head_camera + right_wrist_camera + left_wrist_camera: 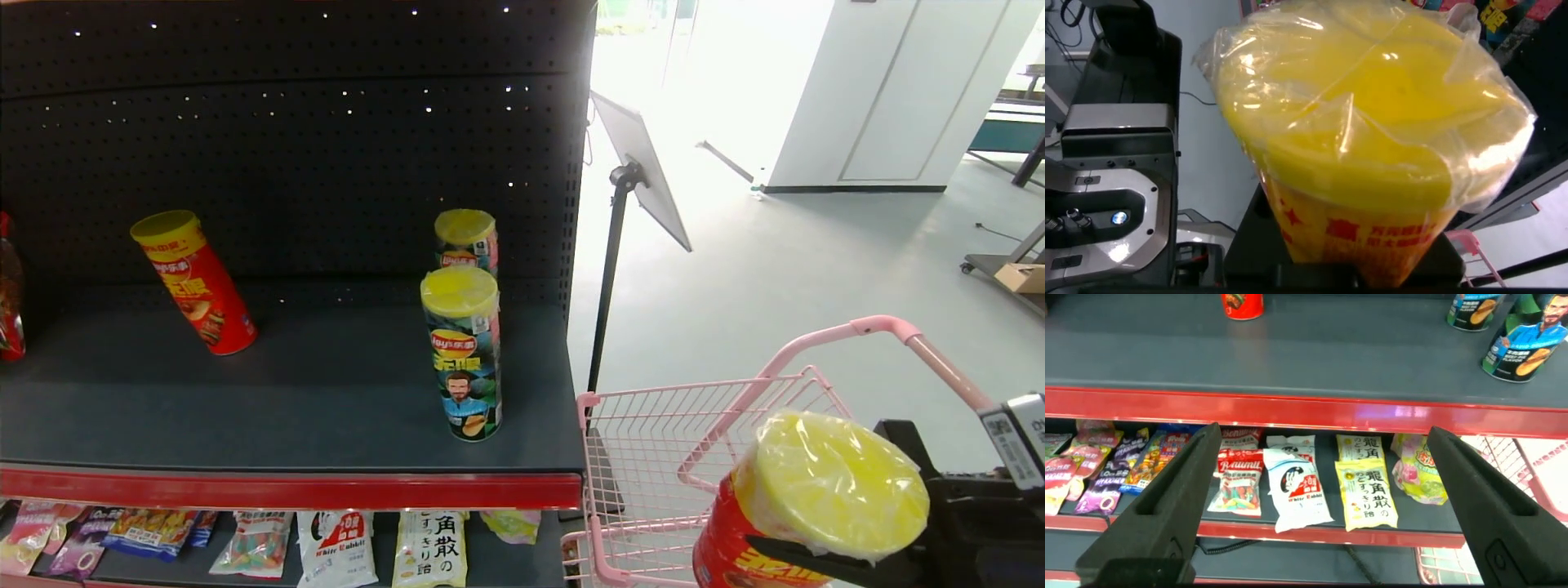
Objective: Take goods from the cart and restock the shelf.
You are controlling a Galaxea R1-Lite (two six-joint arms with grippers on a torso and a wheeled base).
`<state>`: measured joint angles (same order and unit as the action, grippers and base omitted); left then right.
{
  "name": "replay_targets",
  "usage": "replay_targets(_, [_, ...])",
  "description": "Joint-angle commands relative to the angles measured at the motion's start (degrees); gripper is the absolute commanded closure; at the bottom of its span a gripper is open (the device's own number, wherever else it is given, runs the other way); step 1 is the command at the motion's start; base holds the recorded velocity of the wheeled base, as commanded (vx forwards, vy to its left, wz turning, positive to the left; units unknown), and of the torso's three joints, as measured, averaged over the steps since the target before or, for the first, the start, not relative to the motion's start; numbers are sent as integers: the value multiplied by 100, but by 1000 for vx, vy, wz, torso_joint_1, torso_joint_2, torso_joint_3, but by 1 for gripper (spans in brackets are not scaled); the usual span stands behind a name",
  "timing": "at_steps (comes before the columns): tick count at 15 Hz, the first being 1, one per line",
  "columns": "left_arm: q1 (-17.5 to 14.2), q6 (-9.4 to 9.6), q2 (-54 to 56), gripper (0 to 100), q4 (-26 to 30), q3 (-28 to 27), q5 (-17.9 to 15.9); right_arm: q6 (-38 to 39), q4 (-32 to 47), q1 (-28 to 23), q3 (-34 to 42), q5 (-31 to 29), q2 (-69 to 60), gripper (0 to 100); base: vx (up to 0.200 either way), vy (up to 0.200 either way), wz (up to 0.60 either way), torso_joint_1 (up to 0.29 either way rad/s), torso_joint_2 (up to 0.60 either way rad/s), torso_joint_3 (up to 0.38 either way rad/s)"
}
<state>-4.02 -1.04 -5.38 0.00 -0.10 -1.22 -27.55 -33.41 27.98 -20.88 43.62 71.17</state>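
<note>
Pinching a red can [833, 482] by its sides, the right gripper [824, 559] sits at the lower right of the head view. The can's yellow lid, wrapped in crinkly clear plastic, faces up at the camera. I think it is held lid up so it can be set down standing, like the cans on the shelf [286, 408]. The can is by the near corner of the pink cart [678, 457], so it looks lifted out but not yet put away. The shelf fills the left half of the view. Two blue cans [464, 359] stand one behind the other near the middle, and another red can [196, 282] stands at the middle left. The wide dark gap between them looks like a good spot for the new can, maybe next to the one that matches it. The left gripper [1323, 433] has its fingers spread wide and holds nothing. It faces the snack bags [1298, 486] on the lower shelf, likely waiting out of the way.
</note>
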Motion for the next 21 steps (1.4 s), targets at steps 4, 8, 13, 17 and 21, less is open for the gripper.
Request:
replay_targets(4, [-2, -2, 1, 0, 0, 1, -1, -31, 2, 155, -12, -46, 2, 100, 0, 0, 0, 0, 0, 0])
replay_targets(8, [-2, -19, 1, 0, 0, 1, -1, -31, 10, 560, 58, -134, 46, 100, 0, 0, 0, 0, 0, 0])
replay_targets(13, [-2, -2, 1, 0, 0, 1, -1, 13, 10, 595, 102, -565, -7, 100, 0, 0, 0, 0, 0, 0])
replay_targets(17, [-2, -2, 1, 0, 0, 1, -1, 154, -7, 595, 49, -1040, -24, 100, 0, 0, 0, 0, 0, 0])
replay_targets(21, [-2, -2, 1, 0, 0, 1, -1, 821, -16, 604, -30, -1980, -226, 100, 0, 0, 0, 0, 0, 0])
